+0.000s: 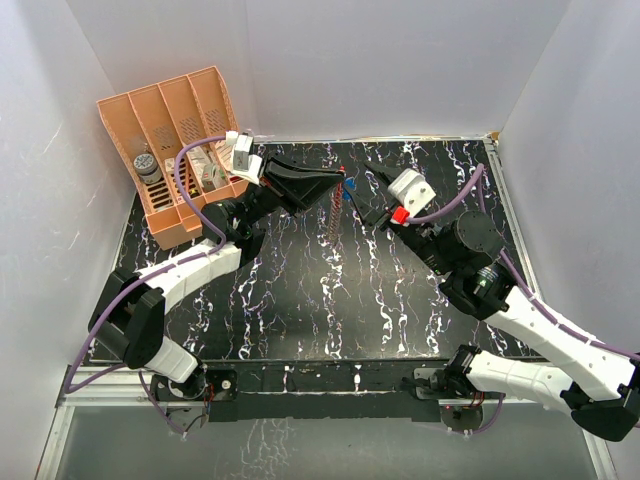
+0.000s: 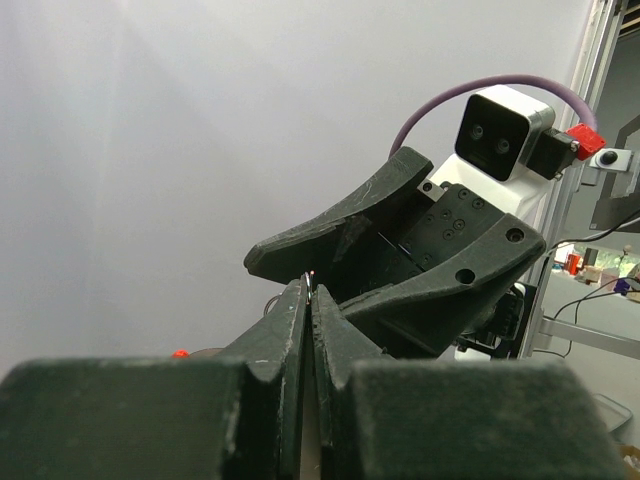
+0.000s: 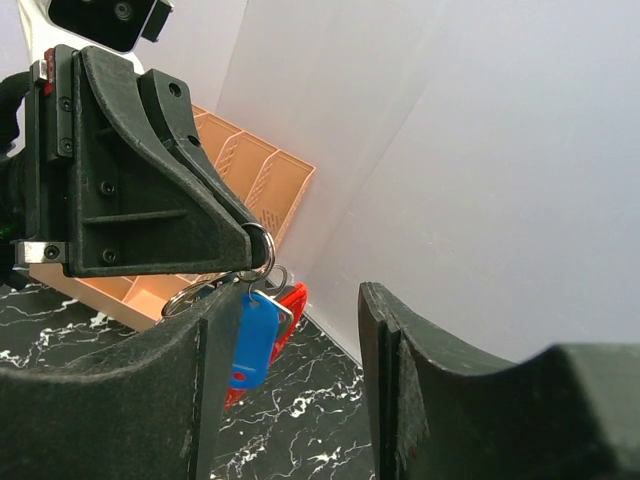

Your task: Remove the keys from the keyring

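Left tool point(image 3: 250, 235) clenches the keyring point(image 3: 262, 245) above the bench point(image 1: 300, 290), keys point(image 3: 255, 335) dangling free beneath. Right tool point(image 3: 300, 300) stands released, its inner edge seemingly just touching them.

Left gripper point(image 3: 248, 235): matt black plastic, faintly grainy. At its tip, the keyring point(image 3: 264, 247) — a thin shiny metal ring with a glossy red plastic fob. Just below, keys point(image 3: 256, 335) with smooth blue plastic heads. Beneath the gripper, a table point(image 3: 300, 420) of polished black-and-white marbling.
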